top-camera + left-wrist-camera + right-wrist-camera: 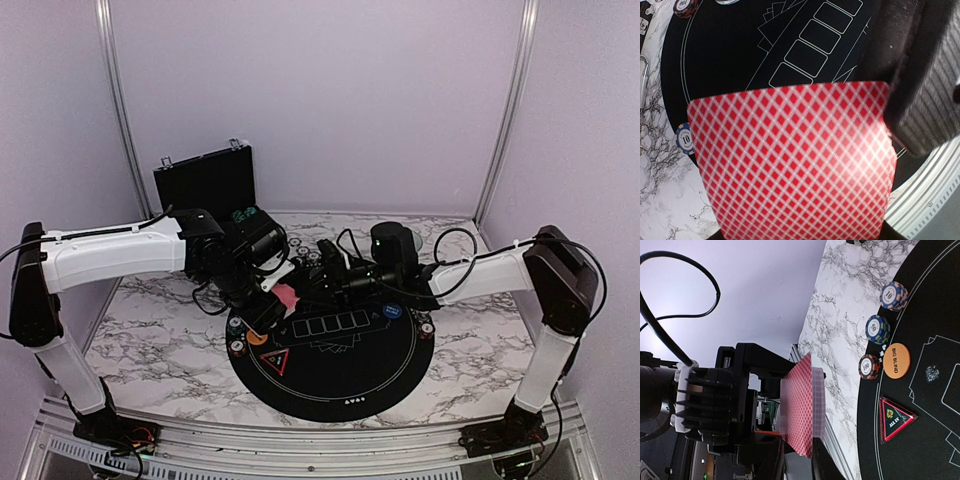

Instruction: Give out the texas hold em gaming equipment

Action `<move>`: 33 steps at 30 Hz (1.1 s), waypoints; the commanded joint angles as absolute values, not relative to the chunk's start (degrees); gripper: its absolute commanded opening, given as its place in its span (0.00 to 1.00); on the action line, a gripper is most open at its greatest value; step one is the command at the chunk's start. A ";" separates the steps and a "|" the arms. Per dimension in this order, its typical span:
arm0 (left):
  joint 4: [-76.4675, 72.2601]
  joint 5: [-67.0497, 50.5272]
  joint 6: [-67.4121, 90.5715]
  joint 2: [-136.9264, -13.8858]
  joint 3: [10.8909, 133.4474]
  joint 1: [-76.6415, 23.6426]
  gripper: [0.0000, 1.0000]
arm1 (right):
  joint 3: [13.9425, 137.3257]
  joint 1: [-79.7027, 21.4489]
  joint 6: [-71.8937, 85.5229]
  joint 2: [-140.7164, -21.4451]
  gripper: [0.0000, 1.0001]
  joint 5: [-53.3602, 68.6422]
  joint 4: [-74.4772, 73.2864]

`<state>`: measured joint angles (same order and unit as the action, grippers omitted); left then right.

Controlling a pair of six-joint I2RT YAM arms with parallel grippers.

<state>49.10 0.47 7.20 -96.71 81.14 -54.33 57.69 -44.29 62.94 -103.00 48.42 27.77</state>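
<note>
1. Deck of red-backed cards is clamped in my left gripper, just beside the right gripper.
2. Right jaws: can't tell if they're closed on anything.
3. Cards look light, slick and bendy. I'd pinch the top one by its free edge, clear of the left fingers.
4. Below the hand: mat, with chip stacks on its rim.
5. Beyond the hand: black case, upright, contents hidden.

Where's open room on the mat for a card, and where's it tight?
Free: the near half of the black mat, between the card outlines and its near rim, right of the ALL IN triangle. Crowded: the mat's left rim, with chips and the orange disc, and its far-left edge, where the left gripper holds the deck.
</note>
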 commanded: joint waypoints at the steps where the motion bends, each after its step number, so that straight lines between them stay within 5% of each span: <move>1: 47.70 0.53 6.64 -95.00 81.04 -53.96 0.50 | 58.01 -44.90 63.25 -103.84 0.18 48.95 29.61; 18: 47.72 0.44 6.68 -94.66 80.68 -53.88 0.50 | 58.10 -44.56 63.98 -103.99 0.00 49.33 30.38; 33: 47.72 0.66 6.65 -94.17 80.17 -53.82 0.50 | 56.66 -42.71 65.25 -101.68 0.00 49.38 31.40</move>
